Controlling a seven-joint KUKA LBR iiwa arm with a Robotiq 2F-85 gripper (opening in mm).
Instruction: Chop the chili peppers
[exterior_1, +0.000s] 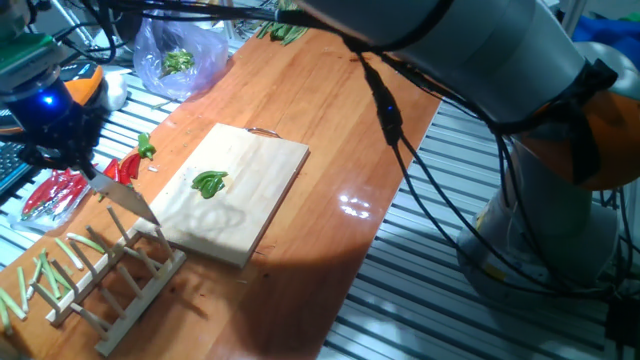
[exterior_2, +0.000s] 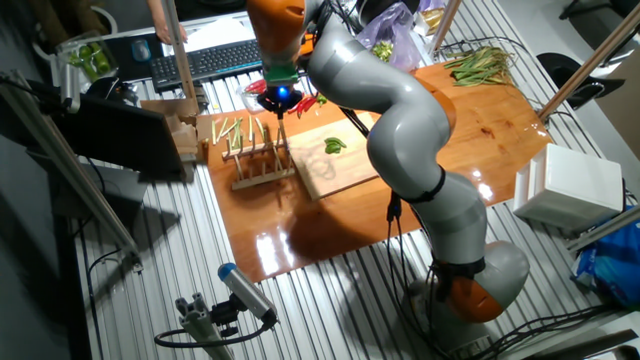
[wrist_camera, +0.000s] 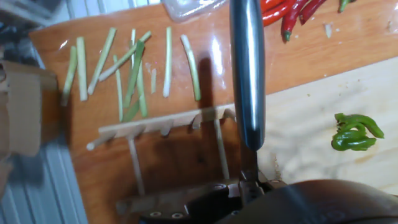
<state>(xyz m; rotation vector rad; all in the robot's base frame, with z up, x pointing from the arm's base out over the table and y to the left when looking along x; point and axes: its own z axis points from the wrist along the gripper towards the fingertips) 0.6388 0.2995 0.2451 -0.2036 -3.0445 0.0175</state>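
While the gripper (exterior_1: 88, 168) is clamped on the handle of a knife (exterior_1: 128, 202), the blade slants down over the wooden rack (exterior_1: 120, 275) just beside the near corner of the cutting board (exterior_1: 250, 190), and in the hand view the handle (wrist_camera: 247, 68) runs straight out past the rack's end. The chili peppers (exterior_1: 209, 183) lie curled near the middle of the board, apart from the blade. Pale green stalks (wrist_camera: 134, 62) lie spread on the table beyond the rack, red chilies (exterior_1: 122, 166) lie near the gripper, and a plastic bag (exterior_1: 180, 55) holding greens sits further off.
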